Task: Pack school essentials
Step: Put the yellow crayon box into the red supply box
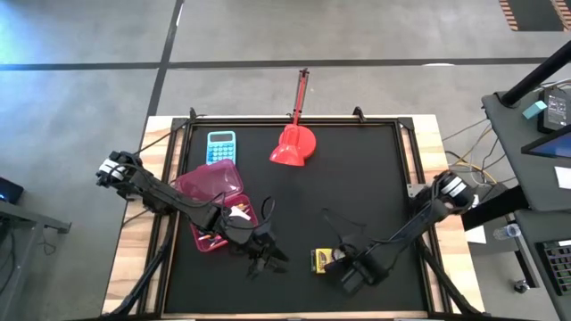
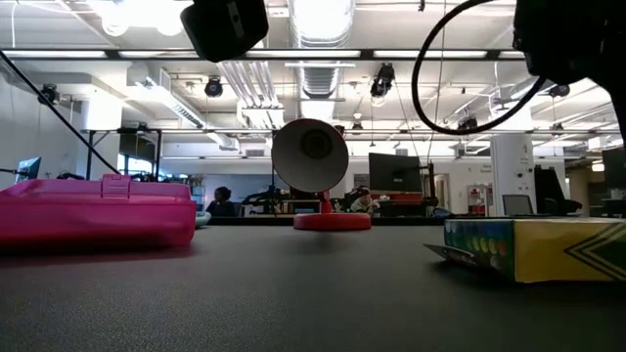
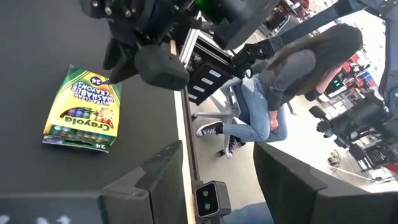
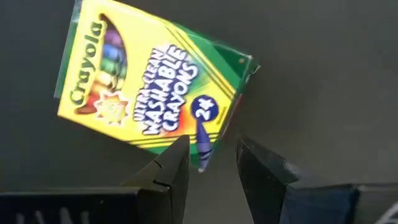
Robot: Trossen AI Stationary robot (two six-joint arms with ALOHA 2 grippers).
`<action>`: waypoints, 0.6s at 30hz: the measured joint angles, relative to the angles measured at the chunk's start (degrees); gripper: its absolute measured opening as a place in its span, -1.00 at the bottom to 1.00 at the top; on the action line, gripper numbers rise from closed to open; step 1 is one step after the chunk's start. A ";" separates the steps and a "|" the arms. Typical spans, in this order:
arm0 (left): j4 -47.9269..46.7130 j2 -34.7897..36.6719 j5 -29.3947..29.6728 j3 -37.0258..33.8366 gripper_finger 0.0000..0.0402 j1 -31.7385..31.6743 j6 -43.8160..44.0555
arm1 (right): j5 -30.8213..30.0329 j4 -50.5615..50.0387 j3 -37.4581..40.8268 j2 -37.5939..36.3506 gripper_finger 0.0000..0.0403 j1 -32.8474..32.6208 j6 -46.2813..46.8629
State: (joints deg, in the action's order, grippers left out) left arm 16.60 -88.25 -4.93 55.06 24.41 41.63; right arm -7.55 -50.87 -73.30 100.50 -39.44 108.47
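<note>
My right pincer (image 4: pixel 211 158) hangs just above the black mat with its two fingers partly spread, a narrow gap between them and nothing gripped. Straight ahead of the fingertips, almost under them, lies the crayon box (image 4: pixel 155 93), flat on its back with the label up. One blue crayon (image 4: pixel 203 146) is printed at the flap end and points into the gap between my fingers. I judge the step in hand to be picking up this crayon box to pack it.

Further off to my left, my left pincer (image 1: pixel 265 259) hovers over the mat with its fingers spread wide, empty, just beside the pink case (image 1: pixel 214 201). That case lies open, and some small things show inside it, though I cannot tell which.

Beyond the case rest the light-blue calculator (image 1: pixel 221 147) and the red desk lamp (image 1: pixel 293 147), well apart from me.

The next move, as I judge it, calls for lowering onto the box end, closing gently so the card does not crush, then carrying it across to the case.
</note>
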 joint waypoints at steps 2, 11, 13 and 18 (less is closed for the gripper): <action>0.05 0.02 0.00 -0.01 -0.10 0.01 0.00 | -1.02 0.66 0.02 -0.89 -0.41 0.00 -0.32; 0.03 0.02 0.07 -0.06 -0.10 0.01 -0.02 | -7.10 8.84 2.01 -2.15 -0.41 0.00 -1.57; -0.02 0.02 0.09 -0.10 -0.10 0.01 -0.02 | -7.11 12.83 3.70 -2.01 -0.41 0.00 -2.18; -0.02 0.02 0.09 -0.12 -0.10 0.01 -0.04 | -7.50 12.13 5.88 -2.33 -0.41 -0.04 0.24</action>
State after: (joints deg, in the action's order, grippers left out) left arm 16.58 -88.23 -4.84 54.94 24.43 41.59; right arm -15.05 -38.74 -67.42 98.17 -39.48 108.71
